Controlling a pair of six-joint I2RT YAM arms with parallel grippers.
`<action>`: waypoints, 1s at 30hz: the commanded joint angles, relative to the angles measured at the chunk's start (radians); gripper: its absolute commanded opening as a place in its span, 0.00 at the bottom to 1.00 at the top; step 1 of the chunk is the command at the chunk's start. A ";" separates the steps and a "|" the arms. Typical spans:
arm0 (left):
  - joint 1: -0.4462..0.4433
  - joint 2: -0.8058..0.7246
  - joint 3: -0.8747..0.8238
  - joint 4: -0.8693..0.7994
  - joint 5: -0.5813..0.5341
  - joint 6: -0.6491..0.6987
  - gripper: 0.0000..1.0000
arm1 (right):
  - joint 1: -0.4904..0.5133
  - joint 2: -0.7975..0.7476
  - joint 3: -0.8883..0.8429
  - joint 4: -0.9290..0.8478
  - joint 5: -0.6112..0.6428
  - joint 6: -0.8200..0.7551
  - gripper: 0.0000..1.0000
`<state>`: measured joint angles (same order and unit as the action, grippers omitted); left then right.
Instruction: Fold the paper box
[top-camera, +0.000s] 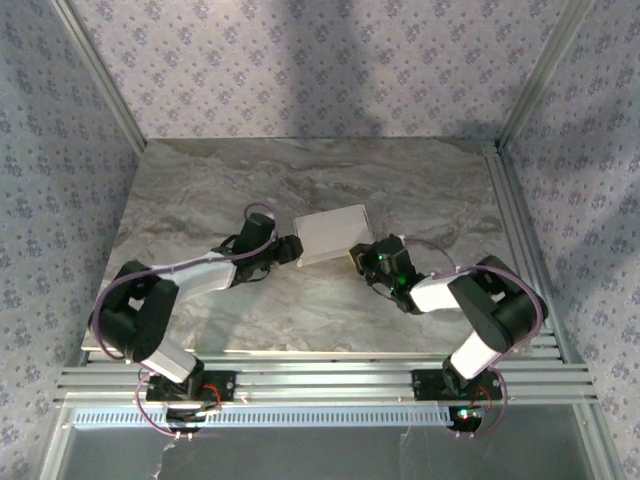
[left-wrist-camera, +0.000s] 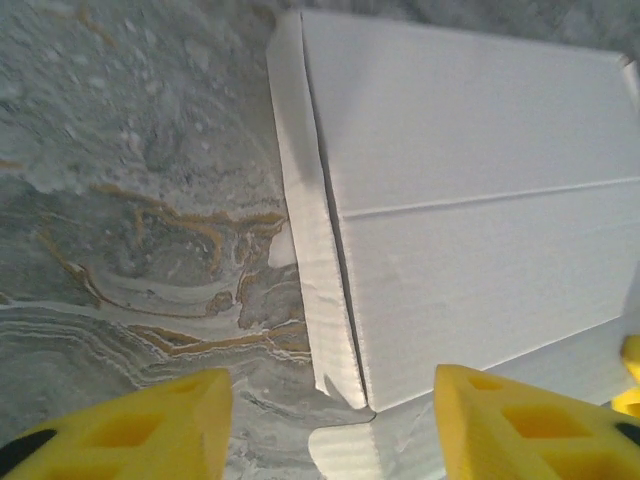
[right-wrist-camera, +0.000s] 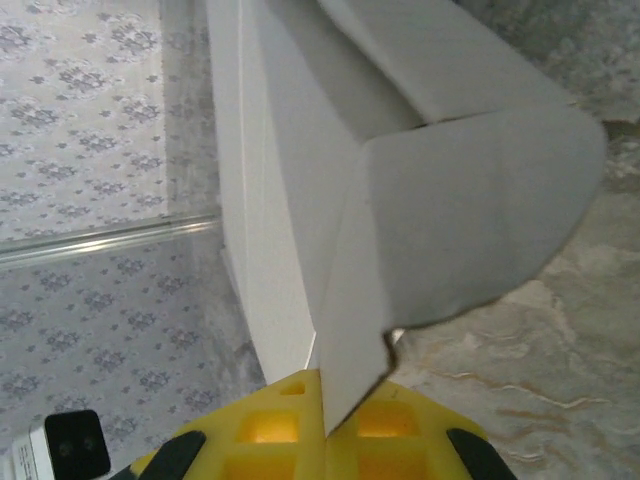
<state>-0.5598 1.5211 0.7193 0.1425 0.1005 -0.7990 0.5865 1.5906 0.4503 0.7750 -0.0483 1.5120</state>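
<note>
Spanning cell floor: marble table (top-camera: 300, 320). White paper box (top-camera: 332, 232) mid-table, between both arms; its right end cut off in left wrist view. left gripper (left-wrist-camera: 325, 425) at box's left end, yellow fingers (left-wrist-camera: 180, 420) spread wide, gripping nothing. right gripper (right-wrist-camera: 322, 405) pinched tight on thin end flap (right-wrist-camera: 470, 220); fingertips hard to make out from above.

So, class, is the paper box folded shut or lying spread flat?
Partly folded: the paper box has its panels raised into a box body, but an end flap sticks out untucked, pinched in the right gripper.
</note>
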 joint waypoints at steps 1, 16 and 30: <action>0.034 -0.039 -0.031 0.087 0.050 -0.080 0.59 | -0.024 -0.047 0.024 -0.112 0.019 0.022 0.00; 0.040 0.084 -0.073 0.336 0.163 -0.240 0.62 | -0.128 -0.118 0.063 -0.349 -0.129 0.032 0.00; -0.048 0.142 0.065 0.138 0.079 -0.104 0.57 | -0.149 -0.036 0.031 -0.355 -0.145 -0.012 0.00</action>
<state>-0.5854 1.6554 0.7189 0.3618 0.2256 -0.9810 0.4442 1.5375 0.5056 0.4816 -0.1947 1.5368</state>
